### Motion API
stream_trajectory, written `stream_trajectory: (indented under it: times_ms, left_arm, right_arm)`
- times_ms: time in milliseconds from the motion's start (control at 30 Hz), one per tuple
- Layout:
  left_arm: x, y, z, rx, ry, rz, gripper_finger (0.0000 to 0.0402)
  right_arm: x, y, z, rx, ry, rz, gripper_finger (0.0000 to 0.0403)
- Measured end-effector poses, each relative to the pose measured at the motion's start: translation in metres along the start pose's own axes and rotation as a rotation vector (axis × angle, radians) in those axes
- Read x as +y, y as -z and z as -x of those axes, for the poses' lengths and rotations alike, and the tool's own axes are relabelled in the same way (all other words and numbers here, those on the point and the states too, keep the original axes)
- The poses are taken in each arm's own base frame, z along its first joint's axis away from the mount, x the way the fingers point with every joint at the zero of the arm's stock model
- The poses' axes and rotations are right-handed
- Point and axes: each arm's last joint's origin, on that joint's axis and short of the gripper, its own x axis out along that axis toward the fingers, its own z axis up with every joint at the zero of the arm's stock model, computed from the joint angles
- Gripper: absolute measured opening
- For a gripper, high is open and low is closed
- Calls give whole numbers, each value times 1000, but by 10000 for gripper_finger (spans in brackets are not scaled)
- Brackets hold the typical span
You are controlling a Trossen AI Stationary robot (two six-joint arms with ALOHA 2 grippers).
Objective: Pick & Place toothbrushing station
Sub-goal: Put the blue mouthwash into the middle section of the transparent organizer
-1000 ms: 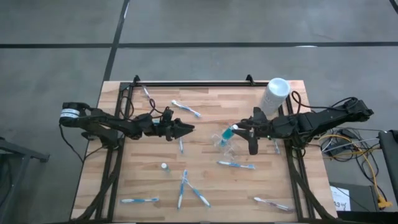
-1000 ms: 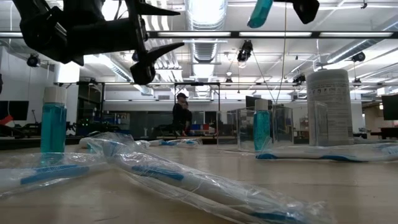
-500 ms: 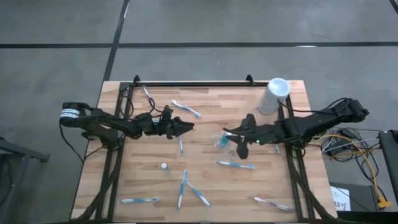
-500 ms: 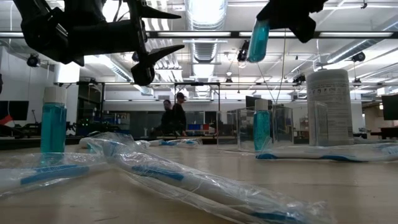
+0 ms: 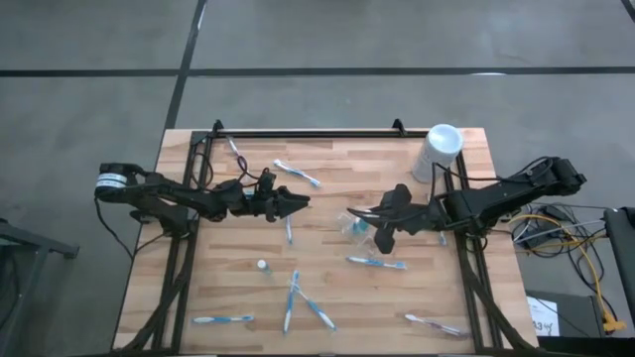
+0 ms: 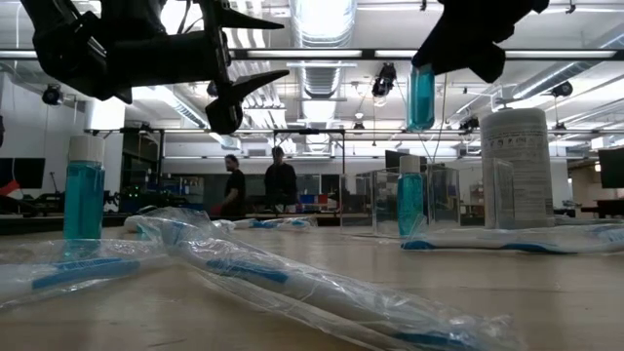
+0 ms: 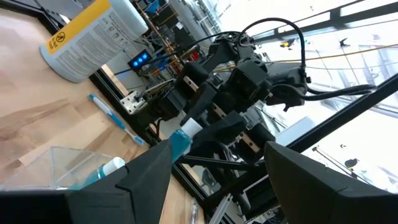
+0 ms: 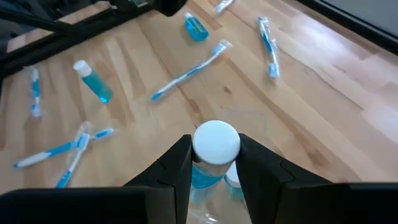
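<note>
The wooden table (image 5: 228,288) carries everything, and the tall white cylinder (image 5: 438,152) stands at its far right corner, out of my working path. My left gripper (image 5: 294,204) hangs over the table's left-middle with its fingers spread wide and nothing between them; I judge it is simply waiting its turn. My right gripper (image 5: 382,226) is the one at work, poised over the clear box (image 5: 355,223) near the table's centre. Its fingers are part-way closed around a small blue tube (image 8: 208,163), gripping just below the white cap, so the tube hangs upright, cap up, clear of the table in the low view. I hold it that way, I think, so its base can drop straight into the box's mouth below, where another blue tube already seems to lie. The rest of the station is scattered: wrapped toothbrushes (image 5: 377,263) lie flat across the near half, several well apart, and one more capped tube (image 5: 262,266) stands alone left of centre, not yet collected.
</note>
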Motion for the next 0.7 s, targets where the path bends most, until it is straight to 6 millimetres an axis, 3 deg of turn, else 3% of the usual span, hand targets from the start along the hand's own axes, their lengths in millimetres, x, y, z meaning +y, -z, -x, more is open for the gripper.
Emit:
stream_trajectory:
  times_ms: [700]
  left_arm:
    - [0,0,0,0,0,0,259]
  right_arm:
    - [4,34,-48,178,169,134,105]
